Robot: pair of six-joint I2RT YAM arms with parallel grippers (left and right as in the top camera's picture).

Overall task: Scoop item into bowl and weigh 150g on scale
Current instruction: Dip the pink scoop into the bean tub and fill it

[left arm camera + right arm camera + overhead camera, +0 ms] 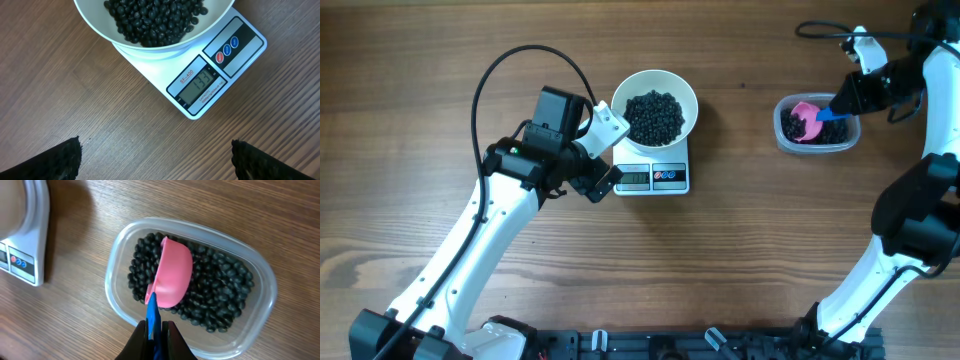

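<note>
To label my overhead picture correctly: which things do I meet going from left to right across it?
Left gripper, white bowl, clear tub. The scale, scoop and right gripper overlap these, so they are left out.

The left arm (480, 235) angled beside the scale (655, 178), left fingers (50, 162) spread wide; the right fingers (137, 340) pinched a scoop (172, 275) by its handle.

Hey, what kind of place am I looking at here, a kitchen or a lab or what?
Probably a robot lab bench, not a kitchen: two robot arms at a wooden table, with only a scale, a bowl of beans and a tub with a scoop.
</note>
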